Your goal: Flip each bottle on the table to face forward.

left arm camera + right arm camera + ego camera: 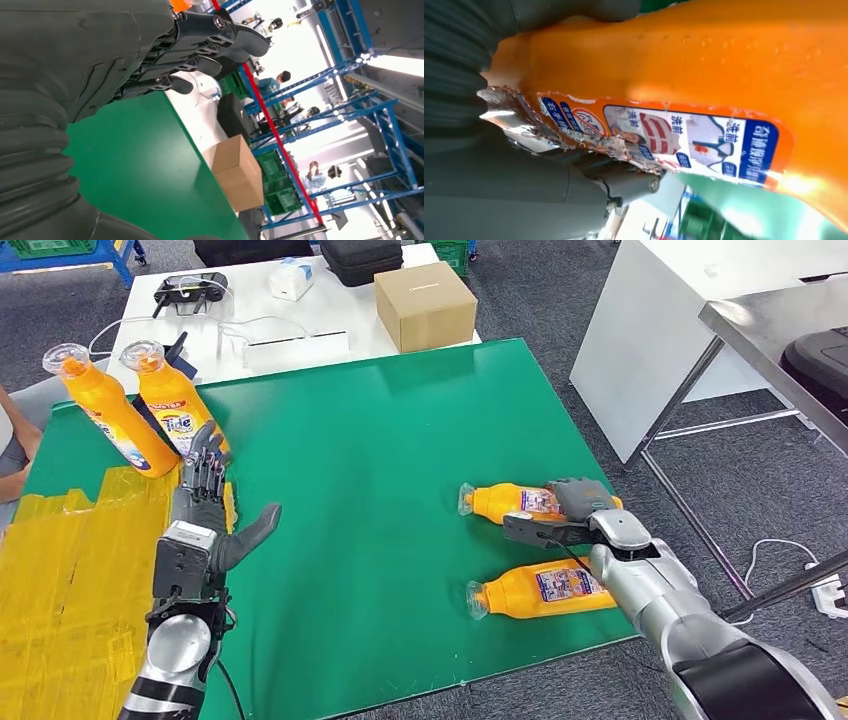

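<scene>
Two orange bottles lie on their sides on the right of the green table [350, 460], caps pointing left. My right hand [575, 505] grips the farther bottle [505, 502] at its base end. The right wrist view shows this bottle [704, 75] up close with its torn label [684, 137] against my right hand [499, 190]. The nearer bottle [545, 588] lies free, label up. Two more orange bottles [100, 410] [172, 400] stand upright at the far left. My left hand [205, 505] is open with fingers stretched toward them, holding nothing; its fingers [190, 45] hang above the green surface.
A yellow taped patch [70, 570] covers the table's left end. Behind stands a white table [330, 310] with a cardboard box [424, 305] and cables. A metal table [770, 330] stands to the right. A person's arm [10, 440] shows at the left edge.
</scene>
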{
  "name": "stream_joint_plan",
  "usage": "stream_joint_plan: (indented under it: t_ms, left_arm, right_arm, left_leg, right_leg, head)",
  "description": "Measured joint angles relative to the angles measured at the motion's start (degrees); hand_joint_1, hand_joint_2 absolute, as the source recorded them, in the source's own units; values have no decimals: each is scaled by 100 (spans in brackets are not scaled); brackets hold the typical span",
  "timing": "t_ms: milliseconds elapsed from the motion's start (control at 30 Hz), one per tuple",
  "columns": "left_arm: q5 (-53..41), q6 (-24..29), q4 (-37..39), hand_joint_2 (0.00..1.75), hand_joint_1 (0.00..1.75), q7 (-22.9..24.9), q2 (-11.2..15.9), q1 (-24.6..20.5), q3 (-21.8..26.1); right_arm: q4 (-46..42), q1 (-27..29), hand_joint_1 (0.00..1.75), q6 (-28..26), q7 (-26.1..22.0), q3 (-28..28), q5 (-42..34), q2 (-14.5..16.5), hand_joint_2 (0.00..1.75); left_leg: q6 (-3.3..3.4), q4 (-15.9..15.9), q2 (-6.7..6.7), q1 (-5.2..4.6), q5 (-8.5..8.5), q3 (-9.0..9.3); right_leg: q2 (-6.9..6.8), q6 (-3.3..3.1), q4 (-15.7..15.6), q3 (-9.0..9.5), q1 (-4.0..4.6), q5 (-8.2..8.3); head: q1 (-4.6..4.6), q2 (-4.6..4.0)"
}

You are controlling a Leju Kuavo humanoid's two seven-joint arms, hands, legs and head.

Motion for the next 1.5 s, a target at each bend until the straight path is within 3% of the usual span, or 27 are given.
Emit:
stream_joint_plan:
  t_ms: [200, 333, 600, 767, 933, 1500]
  left_arm:
    - [242, -887, -87, 175, 0, 374, 23, 41, -60]
    - [901, -1744, -90, 175, 0, 499, 94, 6, -201]
    - [1312, -2158, -69, 175, 0, 538, 227, -83, -539]
    - [1396, -2233, -42, 175, 0, 556, 262, -130, -703]
    - [1485, -2312, -30, 175, 0, 559, 291, -195, -861]
    - [934, -1854, -71, 175, 0, 434, 271, -305, -1260]
  right_arm:
    - [-1087, 632, 174, -1106, -223, -658, -732, 267, 175]
    - [-2291, 1215, 175, -1923, -784, -1228, -1225, 570, 175]
    - [-3922, 2010, 175, -2707, -1657, -1730, -1905, 1065, 175]
    - [-4377, 2224, 174, -2633, -1872, -1776, -2281, 1257, 175]
    - [-4592, 2347, 174, -1920, -2190, -1716, -3191, 1479, 175]
    - [-4187, 2385, 172, -1395, -2281, -849, -3279, 2025, 175]
  left_leg:
    - [-1, 0, -1, 0, -1, -2]
    - [-1, -1, -4, 1, -1, -8]
    - [-1, -2, -5, 0, -2, -9]
    - [-1, -1, -5, 0, -1, -8]
    - [-1, -2, -3, 1, -1, -8]
    - [-1, -2, -3, 0, -1, -9]
  right_leg:
    - [-1, 0, 1, -2, 1, -1]
    - [-4, -2, 0, -9, 1, -3]
    - [-4, -2, 0, -10, 0, -3]
    - [-4, -2, 0, -10, 0, -3]
    - [-3, -2, 0, -11, 0, -3]
    - [-4, -3, 0, -11, 0, -3]
  head:
    - [0, 0]
    - [1, 0]
    - [1, 0]
    - [1, 0]
    - [0, 0]
    - [2, 0]
